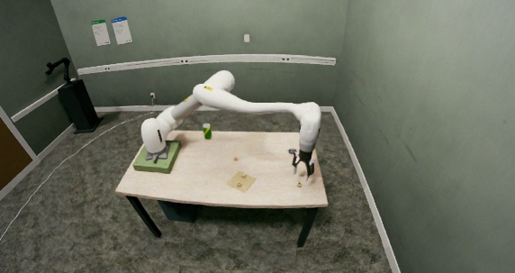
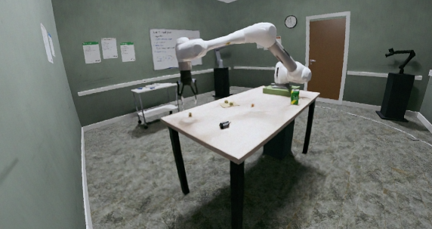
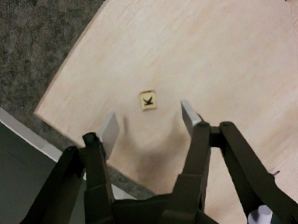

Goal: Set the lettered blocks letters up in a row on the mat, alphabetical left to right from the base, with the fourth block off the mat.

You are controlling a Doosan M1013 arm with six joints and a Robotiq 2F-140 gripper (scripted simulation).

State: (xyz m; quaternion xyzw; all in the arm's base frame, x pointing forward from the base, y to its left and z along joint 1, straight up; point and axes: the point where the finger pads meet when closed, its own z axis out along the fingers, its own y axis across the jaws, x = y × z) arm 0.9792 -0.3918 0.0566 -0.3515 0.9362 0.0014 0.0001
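Observation:
A small tan block (image 1: 299, 185) (image 2: 190, 114) (image 3: 148, 99) with a dark letter on top lies near the table's right end, close to the edge. My gripper (image 1: 302, 169) (image 2: 187, 93) (image 3: 149, 115) hangs above it, fingers partly apart with nothing between them. In the wrist view the block lies on the table just ahead of the fingertips. The tan mat (image 1: 248, 181) (image 2: 234, 105) lies near the front middle of the table and carries two blocks (image 1: 243, 175) (image 1: 239, 184). Another block (image 1: 235, 159) (image 2: 252, 105) lies on the bare table behind the mat.
The wooden table (image 1: 203, 177) (image 2: 257, 125) (image 3: 213, 43) also bears a green can (image 1: 206, 131) (image 2: 294, 96) near the arm's green base (image 1: 158, 160) and a small black object (image 1: 292, 151) (image 2: 224, 125) behind the gripper. The table edge runs close beside the block.

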